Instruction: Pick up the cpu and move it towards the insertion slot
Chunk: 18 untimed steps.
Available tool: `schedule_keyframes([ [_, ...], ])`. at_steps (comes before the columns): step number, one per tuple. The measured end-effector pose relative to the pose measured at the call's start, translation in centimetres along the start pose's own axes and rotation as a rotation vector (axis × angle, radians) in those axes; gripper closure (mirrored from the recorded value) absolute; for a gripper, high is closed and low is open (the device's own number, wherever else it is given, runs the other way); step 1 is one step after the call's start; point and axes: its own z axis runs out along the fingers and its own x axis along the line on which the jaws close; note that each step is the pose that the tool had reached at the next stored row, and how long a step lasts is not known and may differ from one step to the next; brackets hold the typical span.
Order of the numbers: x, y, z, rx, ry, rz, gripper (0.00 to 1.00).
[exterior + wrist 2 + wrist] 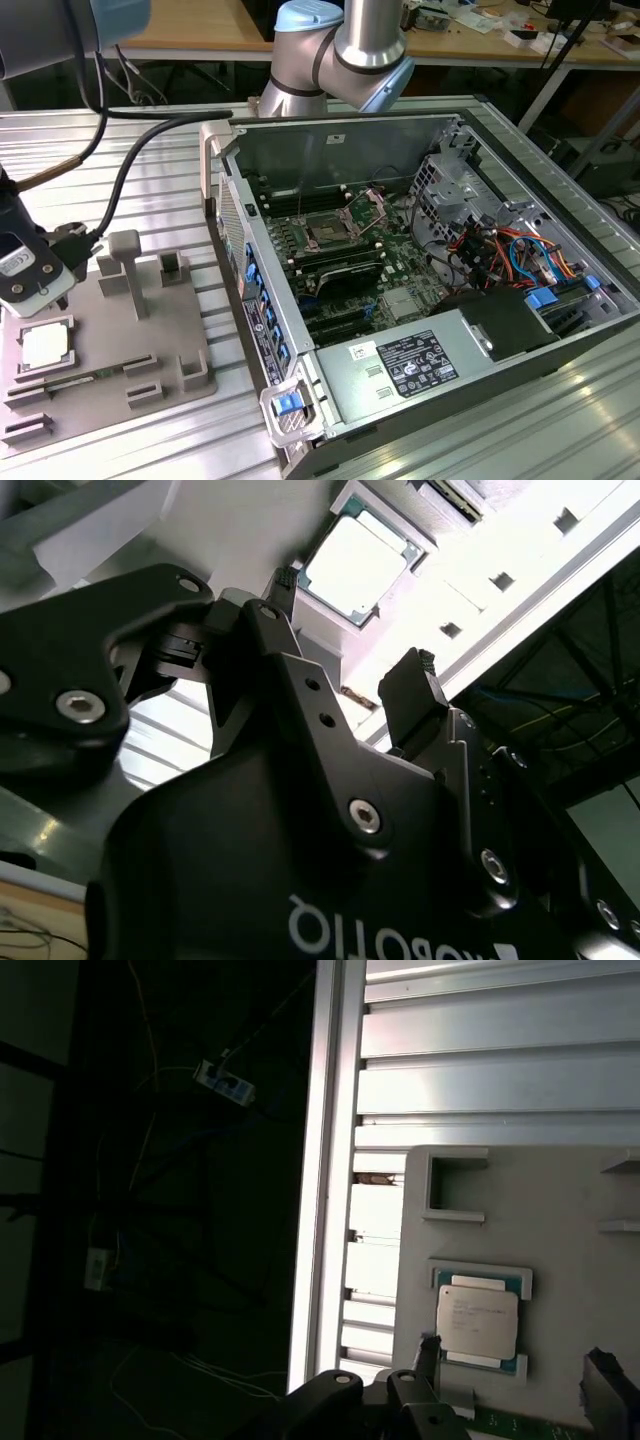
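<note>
The black gripper [355, 620] looms closest, fingers [412, 695] spread and holding nothing, above the cpu [358, 565] — seated in the grey tray [100, 320] at the exterior view's lower left, well apart from the insertion slot [328, 230]. Closing off-centre, I reckon, could snag the tray's rim — tipping the cpu.

The tool [514, 1360] is cropped at the first wrist view's edge.

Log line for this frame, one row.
phase: pre-grasp | gripper: open, above cpu | cpu: lying in grey tray, not gripped | insertion slot: apart from gripper
</note>
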Motion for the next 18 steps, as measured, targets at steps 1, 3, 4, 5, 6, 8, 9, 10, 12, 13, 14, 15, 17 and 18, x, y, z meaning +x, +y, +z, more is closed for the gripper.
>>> schedule_keyframes([
  [1, 0.00, -0.01, 0.16, 0.0000, 0.0001, 0.000, 0.39],
  [3, 0.00, -0.04, 0.63, -0.0001, 0.0000, 0.000, 0.39],
  [4, 0.00, -0.07, 1.03, -0.0001, 0.0000, 0.000, 0.39],
  [5, 0.00, -0.14, 1.48, 0.0000, 0.0000, 0.000, 0.39],
  [6, 0.00, -0.25, 1.76, 0.0001, 0.0003, -0.001, 0.39],
  [8, 0.03, -0.43, 2.17, 0.0000, 0.0007, -0.006, 0.39],
  [9, 0.04, -0.52, 2.45, -0.0001, 0.0009, -0.008, 0.39],
  [10, 0.05, -0.57, 2.62, -0.0001, 0.0011, -0.009, 0.39],
  [12, 0.10, -0.64, 3.22, 0.0000, 0.0014, -0.011, 0.39],
  [13, 0.13, -0.64, 3.35, 0.0001, 0.0014, -0.011, 0.39],
  [14, 0.22, -0.65, 3.67, 0.0001, 0.0014, -0.011, 0.39],
  [15, 0.32, -0.67, 4.02, 0.0001, 0.0014, -0.012, 0.39],
  [17, 0.44, -0.68, 4.42, 0.0002, 0.0015, -0.012, 0.39],
  [18, 0.46, -0.70, 4.62, 0.0000, 0.0014, -0.012, 0.39],
])
